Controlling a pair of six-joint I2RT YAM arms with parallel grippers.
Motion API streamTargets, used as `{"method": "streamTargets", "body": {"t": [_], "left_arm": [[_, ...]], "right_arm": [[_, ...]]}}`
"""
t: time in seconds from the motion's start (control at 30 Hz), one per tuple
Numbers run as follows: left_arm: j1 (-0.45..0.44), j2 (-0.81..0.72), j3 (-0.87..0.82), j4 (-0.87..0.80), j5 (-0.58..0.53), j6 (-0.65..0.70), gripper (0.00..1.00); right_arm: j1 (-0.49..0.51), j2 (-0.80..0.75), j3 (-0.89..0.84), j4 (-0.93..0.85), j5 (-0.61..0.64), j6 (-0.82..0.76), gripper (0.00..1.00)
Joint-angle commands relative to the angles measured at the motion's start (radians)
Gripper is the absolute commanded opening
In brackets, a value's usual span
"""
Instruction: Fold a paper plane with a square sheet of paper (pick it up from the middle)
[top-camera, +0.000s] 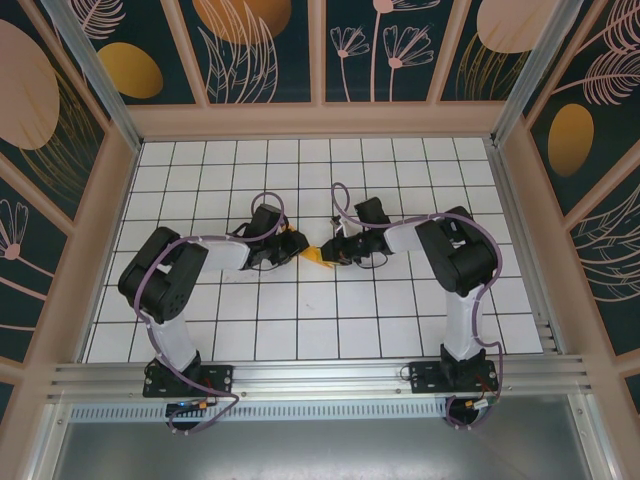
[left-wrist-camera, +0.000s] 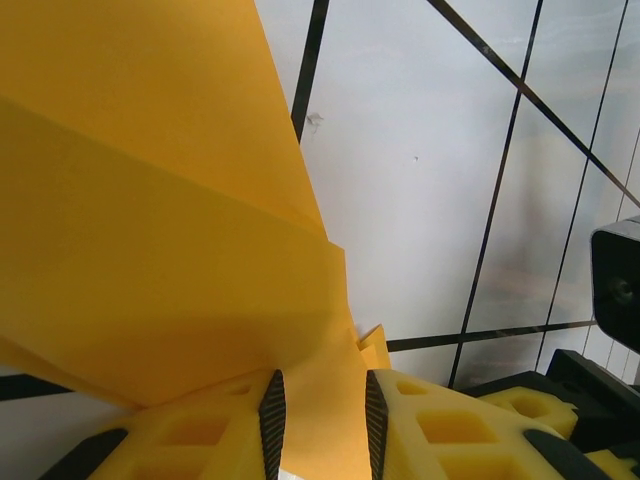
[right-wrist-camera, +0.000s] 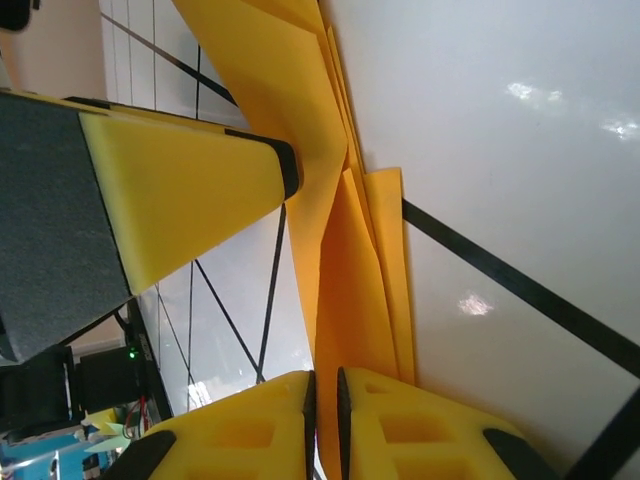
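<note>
Dark teal walls with pink plant drawings and orange ovals are boxing in a white grid table, and both arms are reaching in toward its middle.

Going left to right: the left gripper is sitting just left of the table's middle and partly open around the paper, with a folded layer running up between its pads. The paper itself is sitting right at the table's middle, spanning between the two grippers. I can't tell if it's touching the table or floating just above it. It's showing several overlapping layers and creases, so it's not looking like a flat square anymore. Just right of the table's middle, the right gripper is pinching a narrow edge of the stack, jaws nearly touching with only paper between them.

My read: they're working mid-fold, though I'm not sure which fold exactly. The next move is probably calling for one gripper holding firm while the other is letting go to re-grip or press a crease flat, without tugging the layers out of line.

As for writing, I'm not spotting any brand, label or readable text.
</note>
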Motion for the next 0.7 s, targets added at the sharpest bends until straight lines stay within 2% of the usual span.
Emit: {"method": "streamTargets", "body": {"t": [0.0, 0.2, 0.3, 0.5, 0.67], "left_arm": [[0.002, 0.046, 0.009, -0.08, -0.06, 0.0, 0.3], [0.002, 0.055, 0.021, -0.115, -0.079, 0.004, 0.31], [0.003, 0.058, 0.029, -0.135, -0.091, 0.008, 0.31], [0.003, 0.069, 0.041, -0.155, -0.097, 0.009, 0.32], [0.003, 0.073, 0.055, -0.168, -0.097, 0.015, 0.34]], "right_arm": [[-0.009, -0.025, -0.016, -0.112, 0.056, -0.072, 0.13], [-0.012, 0.007, 0.005, -0.143, 0.123, -0.093, 0.02], [-0.018, 0.009, 0.016, -0.135, 0.114, -0.084, 0.01], [-0.013, -0.063, 0.018, -0.142, 0.085, -0.15, 0.14], [0.005, -0.076, 0.024, -0.182, 0.097, -0.271, 0.2]]}}
